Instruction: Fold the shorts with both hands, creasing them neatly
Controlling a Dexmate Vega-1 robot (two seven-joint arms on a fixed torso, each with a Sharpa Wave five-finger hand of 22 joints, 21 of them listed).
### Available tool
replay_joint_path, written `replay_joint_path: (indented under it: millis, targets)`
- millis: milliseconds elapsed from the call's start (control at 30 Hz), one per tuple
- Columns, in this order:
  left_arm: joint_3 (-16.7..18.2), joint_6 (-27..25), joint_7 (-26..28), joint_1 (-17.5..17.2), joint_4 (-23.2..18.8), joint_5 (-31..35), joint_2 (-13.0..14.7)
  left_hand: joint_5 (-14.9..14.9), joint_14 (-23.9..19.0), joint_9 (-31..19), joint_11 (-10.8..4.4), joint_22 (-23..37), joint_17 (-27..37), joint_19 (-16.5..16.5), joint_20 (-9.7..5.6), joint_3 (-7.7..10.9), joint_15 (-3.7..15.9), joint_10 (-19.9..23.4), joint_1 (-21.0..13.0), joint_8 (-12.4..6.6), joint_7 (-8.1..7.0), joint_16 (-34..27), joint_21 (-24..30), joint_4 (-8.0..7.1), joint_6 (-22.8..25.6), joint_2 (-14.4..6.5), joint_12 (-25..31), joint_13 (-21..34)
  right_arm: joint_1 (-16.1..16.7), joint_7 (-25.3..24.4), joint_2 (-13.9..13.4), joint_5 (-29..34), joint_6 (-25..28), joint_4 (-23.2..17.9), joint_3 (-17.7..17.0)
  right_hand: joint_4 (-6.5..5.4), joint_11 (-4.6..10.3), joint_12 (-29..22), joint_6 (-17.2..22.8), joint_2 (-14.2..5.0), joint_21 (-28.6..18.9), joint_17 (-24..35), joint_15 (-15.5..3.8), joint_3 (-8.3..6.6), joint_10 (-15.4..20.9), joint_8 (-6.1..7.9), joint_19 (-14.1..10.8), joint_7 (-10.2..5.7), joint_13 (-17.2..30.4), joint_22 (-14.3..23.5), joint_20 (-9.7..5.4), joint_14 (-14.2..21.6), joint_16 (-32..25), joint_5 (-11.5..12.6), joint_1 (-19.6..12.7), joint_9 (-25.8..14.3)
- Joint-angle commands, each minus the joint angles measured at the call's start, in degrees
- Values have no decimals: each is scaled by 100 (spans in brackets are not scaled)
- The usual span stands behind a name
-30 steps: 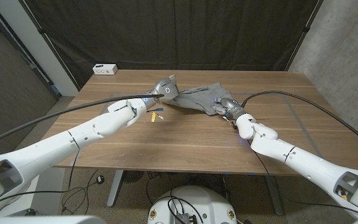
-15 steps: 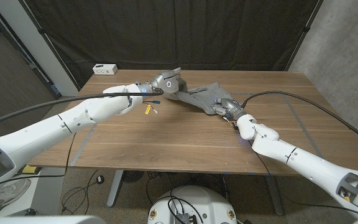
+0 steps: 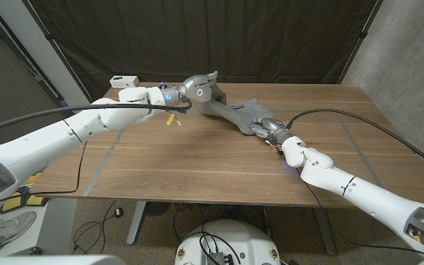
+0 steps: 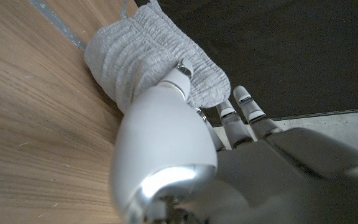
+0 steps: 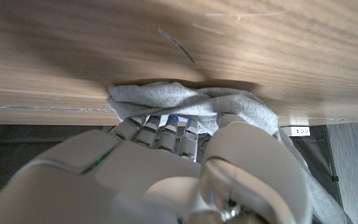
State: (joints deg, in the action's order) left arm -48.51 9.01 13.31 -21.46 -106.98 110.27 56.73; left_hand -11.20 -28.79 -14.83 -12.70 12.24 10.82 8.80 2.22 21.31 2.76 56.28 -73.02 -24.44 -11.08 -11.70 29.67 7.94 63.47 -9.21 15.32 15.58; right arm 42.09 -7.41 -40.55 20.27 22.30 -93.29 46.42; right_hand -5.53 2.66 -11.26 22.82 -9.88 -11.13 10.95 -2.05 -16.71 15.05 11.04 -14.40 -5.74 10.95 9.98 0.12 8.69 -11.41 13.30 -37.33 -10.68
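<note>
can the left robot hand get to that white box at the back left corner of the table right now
Probably not freely: the left robot hand is gripping the grey shorts, though the wood towards the white box looks bare.

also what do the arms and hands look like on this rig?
Both arms are glossy white rounded shells with black cables trailing off them. The left hand and right hand are silver-grey metal with white finger covers. A blue light and yellow tags sit near the left wrist.
</note>
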Motion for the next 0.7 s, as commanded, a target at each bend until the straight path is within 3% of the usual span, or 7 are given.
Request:
replay_joint_path:
  millis: [33,700]
  targets:
    - [-247,161,425,594,342,263,-189,37,1,-3,-12,9,36,36,-26,-42,1040,8,-55,-44,-29,-31,46,17,8,-48,-16,31,37,99,-98,111,-21,-92,23,22,8,11,45,51,-43,-7,-367,-28,28,6,-68,-23,4,17,88,8,32,-16,-19,-3]
    - [-1184,750,1008,1687,1276,-22,-1015,85,-68,80,-12,-24,41,95,-80,-130,1044,192,-89,-79,-39,-65,101,41,77,-10,21,90,-2,349,-179,237,-419,81,72,58,29,20,17,63,-36,-12,-372,-62,4,-12,-51,-54,3,17,106,-10,39,-29,-19,-3]
